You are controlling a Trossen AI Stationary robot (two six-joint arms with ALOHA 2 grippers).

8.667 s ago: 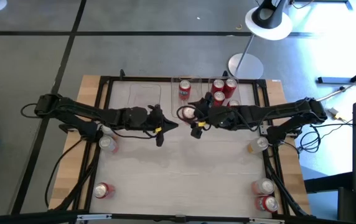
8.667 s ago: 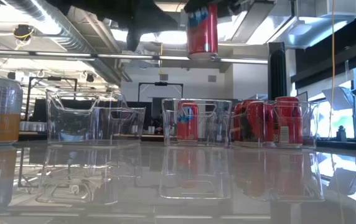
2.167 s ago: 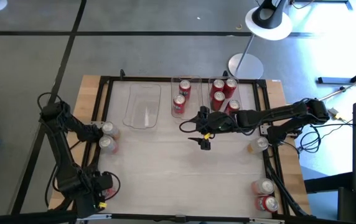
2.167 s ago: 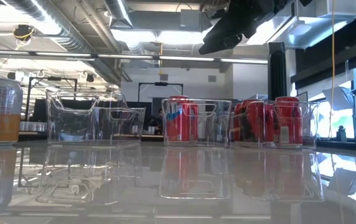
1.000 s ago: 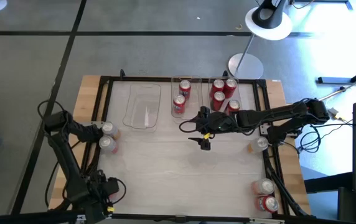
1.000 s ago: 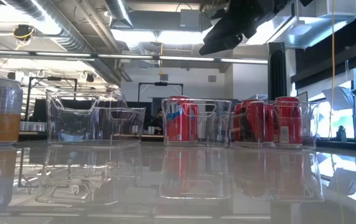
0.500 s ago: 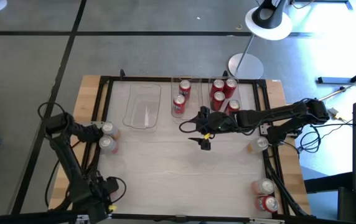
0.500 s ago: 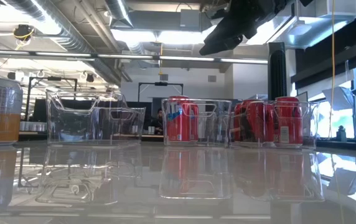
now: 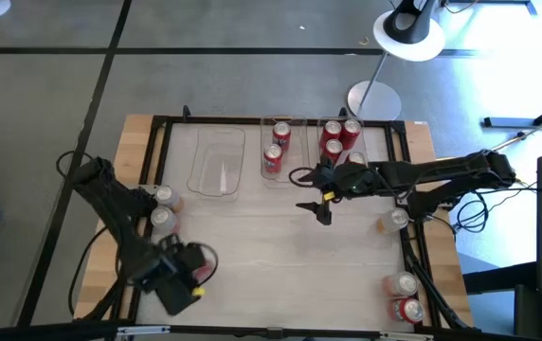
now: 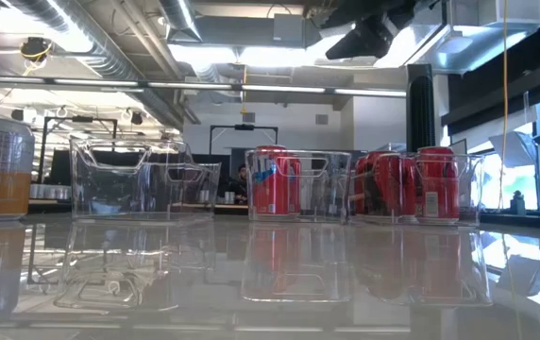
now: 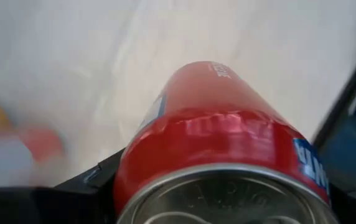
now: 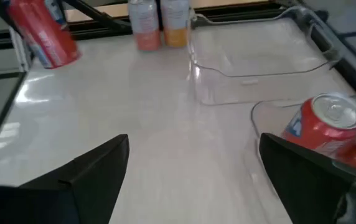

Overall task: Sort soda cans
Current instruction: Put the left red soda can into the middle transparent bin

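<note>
Seen from above, three clear bins (image 9: 219,161) line the pale table's (image 9: 280,256) far edge: one empty, one holding two red soda cans (image 9: 273,156), one holding more. The left gripper (image 9: 188,272), near the left front corner, clenches a red can (image 11: 212,134), its long axis running away from the wrist camera. The right gripper (image 9: 320,201) hangs released mid-table; the low view shows a workshop with ceiling ducts behind.

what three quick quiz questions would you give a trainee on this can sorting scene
1. True or false: the left gripper holds a red can.
2. The right gripper has its jaws: A) open and empty; B) shut on a silver can; C) inside a bin.
3. How many cans stand in the middle bin?

Key: 1 true; 2 A; 3 two.
</note>
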